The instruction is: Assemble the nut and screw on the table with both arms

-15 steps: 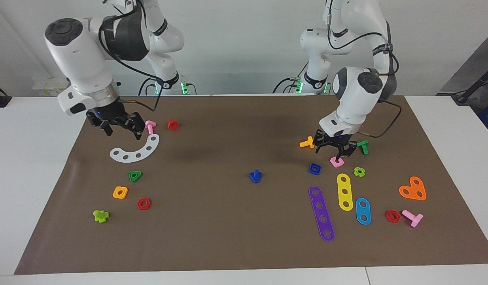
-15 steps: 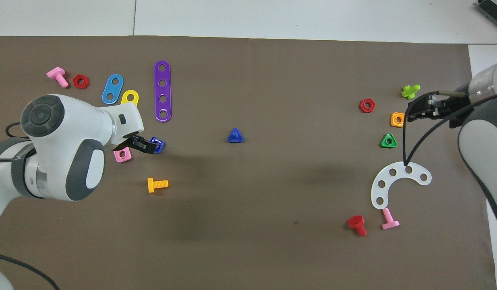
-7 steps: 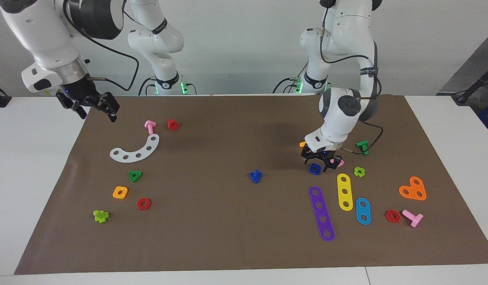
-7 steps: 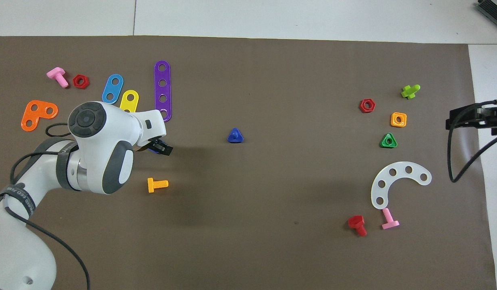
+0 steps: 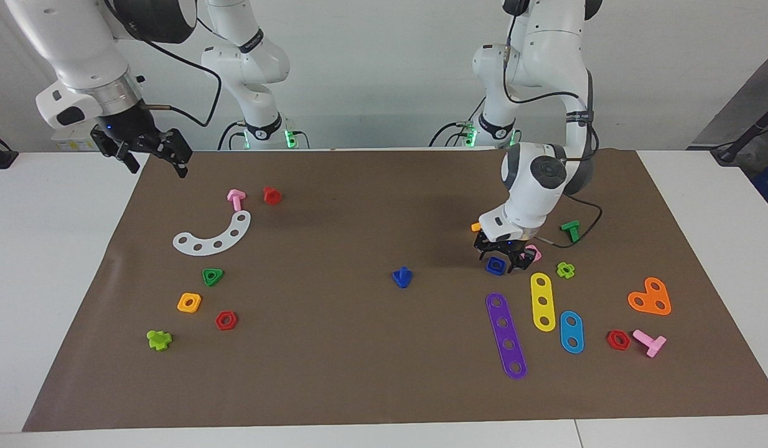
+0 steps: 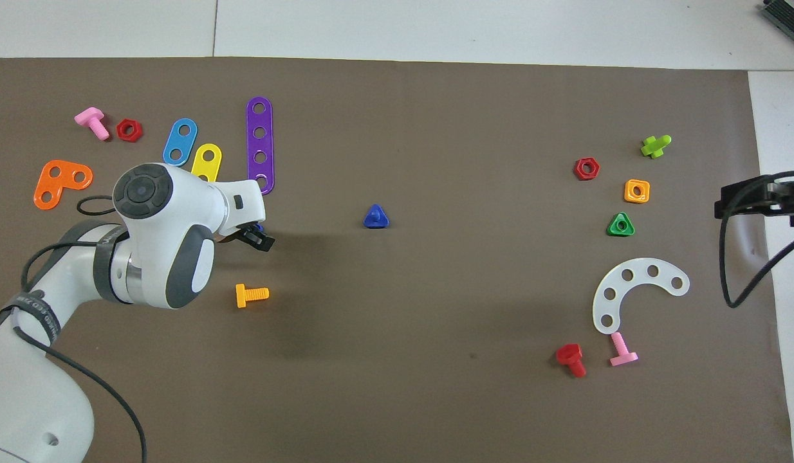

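The dark blue nut [image 5: 496,266] lies flat on the brown mat of the table [image 5: 359,373], toward the left arm's end. My left gripper [image 5: 499,260] is down at the mat and open, with a finger on each side of the nut. From overhead the left gripper [image 6: 254,235] hides the nut except for a blue sliver [image 6: 258,227]. The dark blue screw [image 5: 402,277] [image 6: 375,217] stands on its head mid-mat, shaft up, with nothing touching it. My right gripper [image 5: 157,163] [image 6: 722,202] hangs open and empty, raised over the mat's edge at the right arm's end.
A pink square nut [image 5: 533,253], an orange bolt [image 6: 251,294] and a green bolt [image 5: 571,230] lie close around the left gripper. Purple [image 5: 506,336], yellow [image 5: 541,301] and blue strips lie farther from the robots. A white arc [image 5: 215,235] and several small nuts lie at the right arm's end.
My left gripper moved from over the pink nut to the blue nut and came down around it. My right arm rose and drew back from the white arc to the mat's edge.
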